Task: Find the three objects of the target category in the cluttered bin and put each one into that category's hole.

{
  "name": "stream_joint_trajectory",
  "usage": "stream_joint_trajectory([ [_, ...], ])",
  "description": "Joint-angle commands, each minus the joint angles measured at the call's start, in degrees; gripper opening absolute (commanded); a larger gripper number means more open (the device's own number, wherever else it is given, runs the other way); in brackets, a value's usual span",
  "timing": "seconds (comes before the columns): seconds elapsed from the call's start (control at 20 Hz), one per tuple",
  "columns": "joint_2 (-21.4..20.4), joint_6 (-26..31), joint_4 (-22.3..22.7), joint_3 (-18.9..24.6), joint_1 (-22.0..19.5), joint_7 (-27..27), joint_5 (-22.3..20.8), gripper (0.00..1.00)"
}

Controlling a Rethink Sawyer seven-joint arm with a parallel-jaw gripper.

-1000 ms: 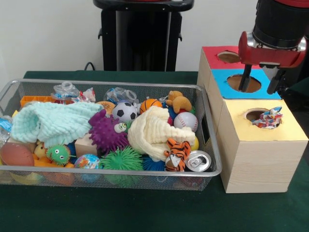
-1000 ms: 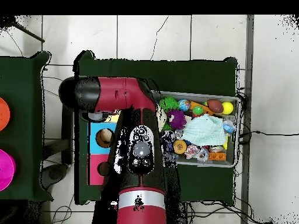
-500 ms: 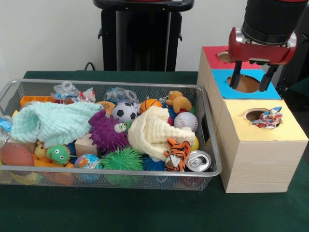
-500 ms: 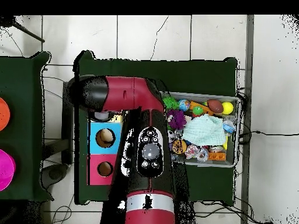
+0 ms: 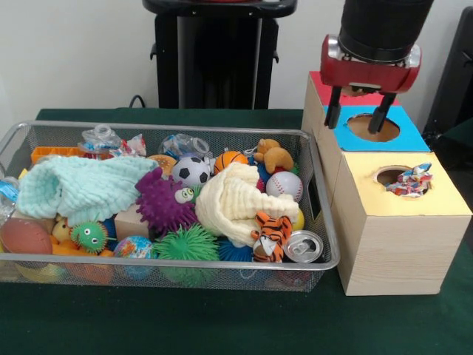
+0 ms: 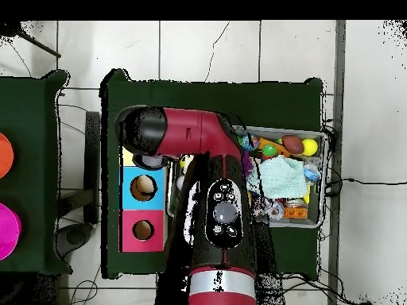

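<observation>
I saw a patchwork bundle [image 5: 411, 181] of red, blue and white scraps bunched at the rim of the yellow box's hole [image 5: 392, 176]. The gripper [image 5: 358, 116] hung empty, fingers spread, above the blue-topped box [image 5: 373, 127] beside the bin [image 5: 319, 214].

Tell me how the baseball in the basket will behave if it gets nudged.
The baseball is round and looks hard, so it would probably roll instead of deforming. It sits wedged against the cream cloth near the basket wall, so it likely won't travel far. Its smooth surface may slip in a pinch.
</observation>
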Motion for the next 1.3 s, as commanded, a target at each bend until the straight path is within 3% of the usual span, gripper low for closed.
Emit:
stream_joint_trajectory([
  [0.05,0.1,-1.5,7.2,2.7,-2.6,-1.6,-3.3,1.0],
  [1.3,-0.9,-4.4,9.6,7.0,-9.3,-6.1,-8.7,1.0],
])
